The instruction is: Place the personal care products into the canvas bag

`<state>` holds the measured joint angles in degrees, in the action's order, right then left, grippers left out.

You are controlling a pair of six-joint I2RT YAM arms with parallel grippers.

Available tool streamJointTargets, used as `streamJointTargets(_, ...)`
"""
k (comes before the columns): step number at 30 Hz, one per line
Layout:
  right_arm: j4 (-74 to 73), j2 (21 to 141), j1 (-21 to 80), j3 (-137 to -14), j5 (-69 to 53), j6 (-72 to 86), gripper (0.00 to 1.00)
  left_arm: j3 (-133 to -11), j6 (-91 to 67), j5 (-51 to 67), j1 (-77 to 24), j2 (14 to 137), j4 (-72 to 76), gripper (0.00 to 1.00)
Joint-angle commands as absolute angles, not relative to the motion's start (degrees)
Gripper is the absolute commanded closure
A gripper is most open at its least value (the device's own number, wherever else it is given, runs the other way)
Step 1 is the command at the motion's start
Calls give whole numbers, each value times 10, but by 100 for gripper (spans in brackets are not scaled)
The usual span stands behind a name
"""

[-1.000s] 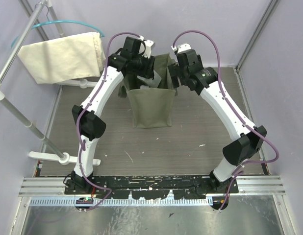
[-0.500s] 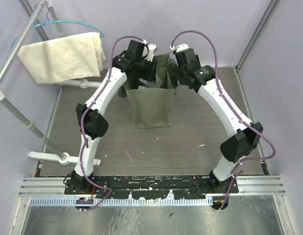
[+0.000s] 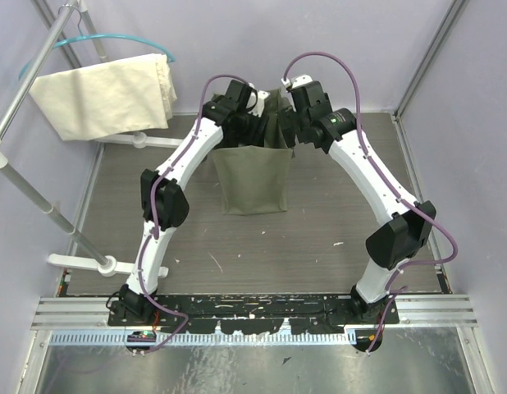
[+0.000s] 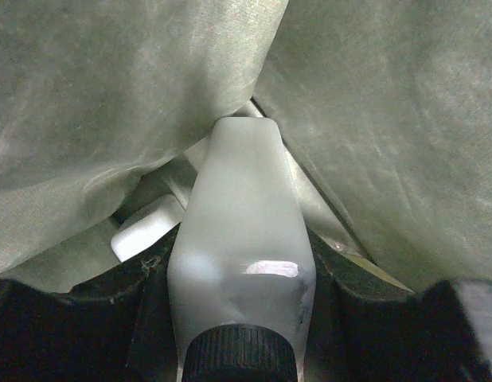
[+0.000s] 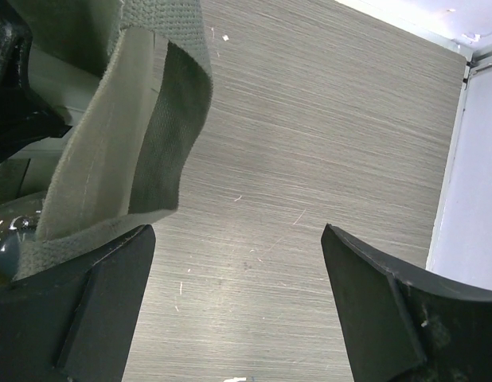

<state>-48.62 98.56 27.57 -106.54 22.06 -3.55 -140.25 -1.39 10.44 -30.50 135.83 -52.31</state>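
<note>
The olive-green canvas bag (image 3: 253,174) stands upright at the back middle of the table. My left gripper (image 3: 257,128) reaches down into its open top. In the left wrist view it (image 4: 242,274) is shut on a white rectangular bottle (image 4: 244,219) with a dark ribbed cap, between the bag's fabric walls (image 4: 389,119). A second white bottle (image 4: 147,228) lies lower in the bag. My right gripper (image 3: 294,131) is open and empty beside the bag's right rim. In the right wrist view (image 5: 238,239) a bag handle strap (image 5: 123,135) rests against its left finger. The amber bottles cannot be made out.
A cream cloth (image 3: 106,93) hangs on a teal hanger from a metal rack (image 3: 28,74) at the far left. Lilac walls enclose the grey table (image 3: 319,230). The bag's folded walls press close around the held bottle.
My left arm has moved down, carrying the bottle further into the bag's mouth. The right arm has shifted slightly left at the bag's rim.
</note>
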Motion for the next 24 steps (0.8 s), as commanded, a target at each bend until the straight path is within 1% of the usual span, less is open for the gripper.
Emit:
streamJointTargets(1, -480, 990, 275, -1099, 210, -36, 8, -1408, -19, 124, -306, 1344, -478, 64)
streamJointTargets(9, -483, 995, 276, -1100, 210, -35, 8, -1412, -23, 135, -311, 1336, -475, 59)
streamJointTargets(12, -483, 996, 275, -1100, 208, -34, 8, -1419, -28, 141, -311, 1325, -475, 53)
streamJointTargets(13, -483, 995, 275, -1100, 207, -34, 8, -1421, -31, 144, -312, 1319, -475, 49)
streamJointTargets(16, -480, 997, 275, -1101, 208, -37, 8, -1419, -41, 153, -311, 1299, -451, 21)
streamJointTargets(19, -477, 998, 275, -1103, 202, -38, 6, -1412, -54, 161, -311, 1273, -434, 1)
streamJointTargets(24, -476, 992, 275, -1106, 192, -33, 3, -1380, -72, 169, -311, 1216, -391, 2)
